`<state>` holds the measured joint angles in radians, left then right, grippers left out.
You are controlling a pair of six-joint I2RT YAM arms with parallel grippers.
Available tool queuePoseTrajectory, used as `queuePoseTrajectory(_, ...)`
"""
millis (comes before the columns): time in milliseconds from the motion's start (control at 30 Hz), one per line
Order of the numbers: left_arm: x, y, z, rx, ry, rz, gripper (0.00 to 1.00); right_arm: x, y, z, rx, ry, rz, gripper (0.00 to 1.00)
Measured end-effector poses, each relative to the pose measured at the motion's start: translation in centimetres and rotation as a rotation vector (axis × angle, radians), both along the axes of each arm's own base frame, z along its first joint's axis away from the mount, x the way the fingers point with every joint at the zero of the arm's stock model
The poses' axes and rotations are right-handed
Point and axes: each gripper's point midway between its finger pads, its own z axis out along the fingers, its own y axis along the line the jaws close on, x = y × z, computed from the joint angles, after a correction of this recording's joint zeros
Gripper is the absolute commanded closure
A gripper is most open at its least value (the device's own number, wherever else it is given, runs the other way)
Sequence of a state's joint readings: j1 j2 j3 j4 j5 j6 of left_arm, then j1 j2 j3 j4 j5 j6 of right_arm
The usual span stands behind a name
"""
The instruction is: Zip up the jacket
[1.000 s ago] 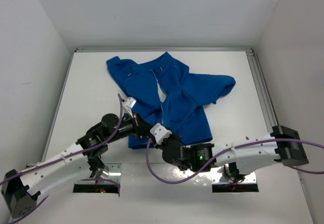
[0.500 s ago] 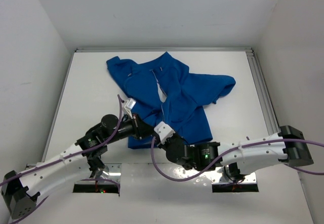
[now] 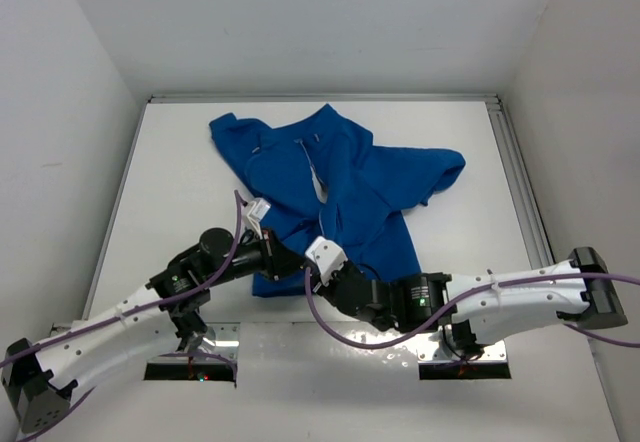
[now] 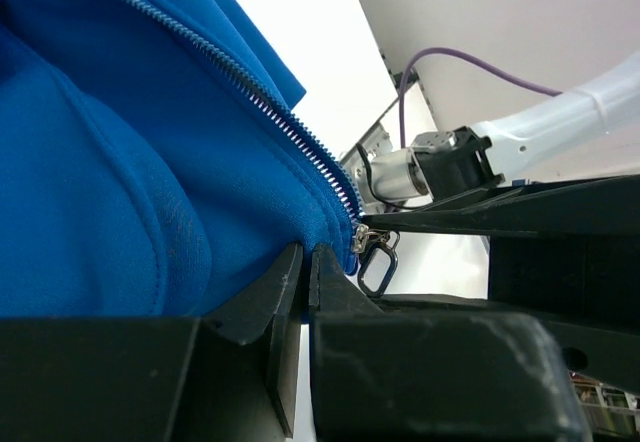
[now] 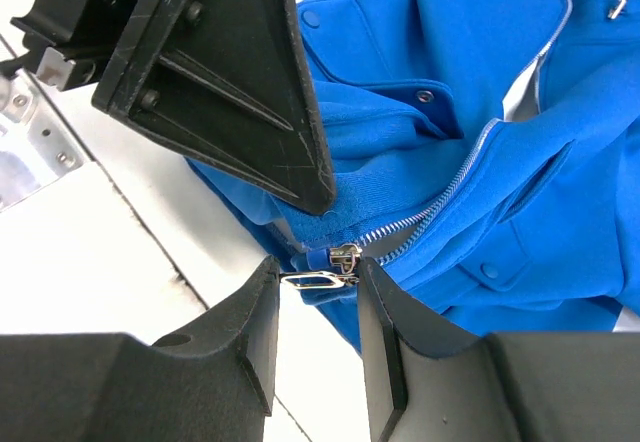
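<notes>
Blue jacket (image 3: 345,177) (hem between left fingers (image 4: 255,307))

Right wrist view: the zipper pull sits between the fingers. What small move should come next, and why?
Probably draw the zipper pull along the zipper with the right gripper. Its jaws are closed on the pull lying flat across the gap, pinched end to end. The left gripper is shut on the jacket at the hem just beside it, so the fabric looks anchored for zipping.

My white desk (image 3: 170,192) carries the blue jacket (image 3: 370,202), lying rumpled across its middle and far half, one sleeve reaching right.
</notes>
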<state>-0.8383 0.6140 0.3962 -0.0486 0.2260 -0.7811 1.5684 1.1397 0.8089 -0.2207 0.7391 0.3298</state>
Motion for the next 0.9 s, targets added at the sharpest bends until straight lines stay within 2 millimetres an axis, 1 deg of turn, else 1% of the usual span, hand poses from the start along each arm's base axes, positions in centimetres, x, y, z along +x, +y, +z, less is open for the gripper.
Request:
queuePoseTrajectory(300,-0.6,0.0,0.0,-0.001,-0.014,-0.03,1.0,-0.6,0.1,0.0,-0.001,0.035,0.023,1.0)
queuePoseTrajectory(500,-1.0,0.2,-0.5,0.01,-0.01,-0.046,1.0,-0.9,0.4,-0.1,0.021,0.078,0.037,1.0)
queuePoseTrajectory(767,-0.9,0.3,-0.6,0.021,-0.029,-0.044,1.0,0.4,0.4,0.6,0.132,0.211,0.006,1.0)
queuePoseTrajectory(900,-0.9,0.4,-0.6,0.022,-0.038,-0.047,1.0,1.1,0.4,0.5,0.165,0.261,-0.022,1.0)
